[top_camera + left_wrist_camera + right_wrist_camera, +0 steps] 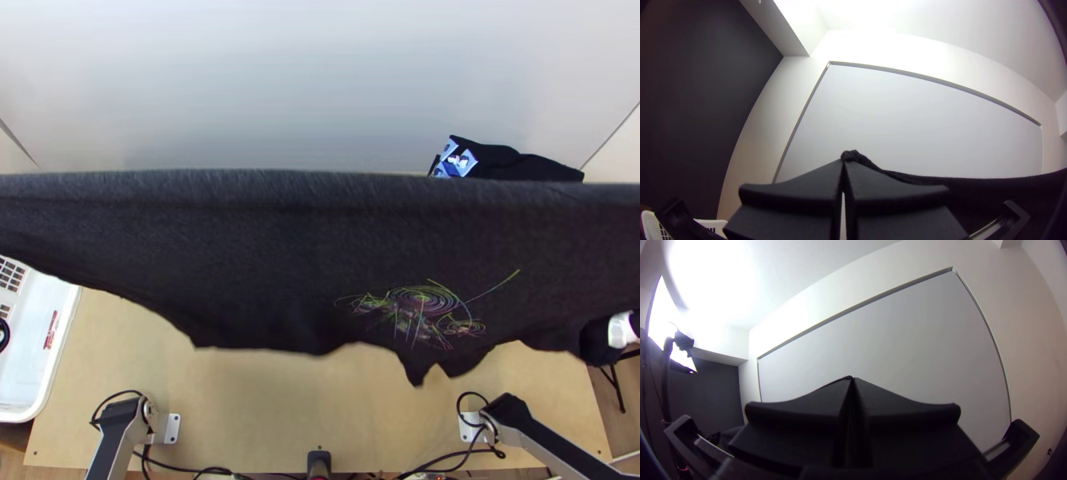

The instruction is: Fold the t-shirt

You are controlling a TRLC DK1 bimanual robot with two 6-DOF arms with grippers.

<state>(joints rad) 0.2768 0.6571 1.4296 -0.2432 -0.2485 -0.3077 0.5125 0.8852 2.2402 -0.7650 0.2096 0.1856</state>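
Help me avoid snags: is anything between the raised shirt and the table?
Nothing visible between the shirt and the near tabletop. Dark cloth shows past the shirt's upper edge. Behind the shirt, I can't tell.

t-shirt [240, 264] cut off by top view's edges; basket [19, 414] too

The stretched t-shirt [240, 256] bars the desk's [272, 400] middle; left stands a basket [48, 352]. Room opens between the arm bases [170, 429].
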